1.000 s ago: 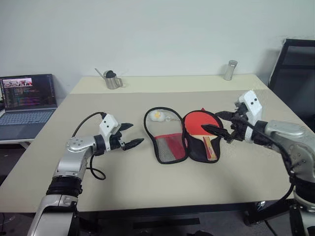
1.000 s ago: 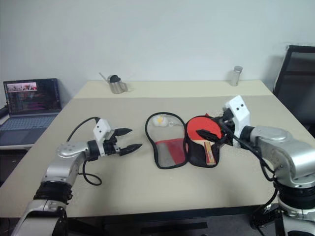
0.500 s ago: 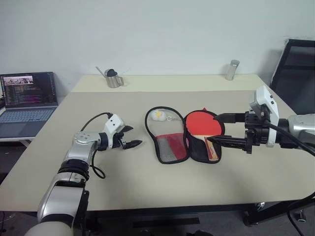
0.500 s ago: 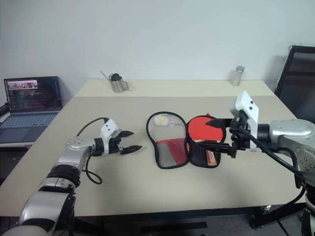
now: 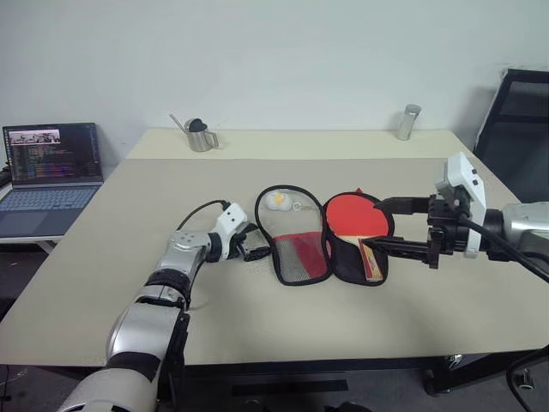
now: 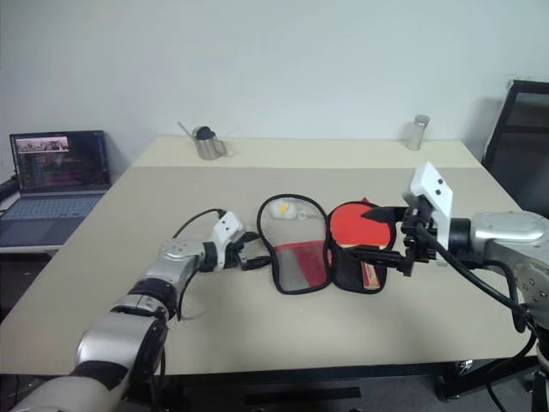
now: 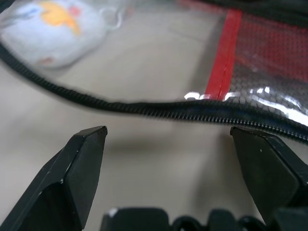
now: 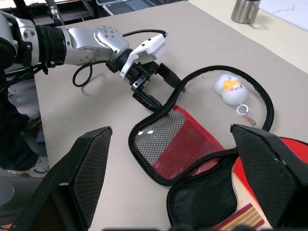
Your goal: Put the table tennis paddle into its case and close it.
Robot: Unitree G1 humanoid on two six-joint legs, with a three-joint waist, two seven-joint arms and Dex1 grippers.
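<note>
Lying butterflied open mid-table, the case (image 5: 322,233) already has the paddle (image 5: 353,221) in its right half — red face toward the far end, handle toward the robot. The other half, mesh lining up, sprawls left of the paddle, so the step left looks like fold-over and zip. The charm (image 5: 275,201) sits in the far part of that loose half, likely tethered to the zip pull; can't confirm.

Left gripper (image 8: 155,86) is at the case's left edge, fingers (image 7: 79,166) spread wide and straddling the zipper rim — holding nothing, probably lined up to pinch and flip the flap. Right gripper (image 5: 396,227) hovers just right of the case, also wide open and empty — probably staying clear of the fold, ready to pin the paddle side.
</note>
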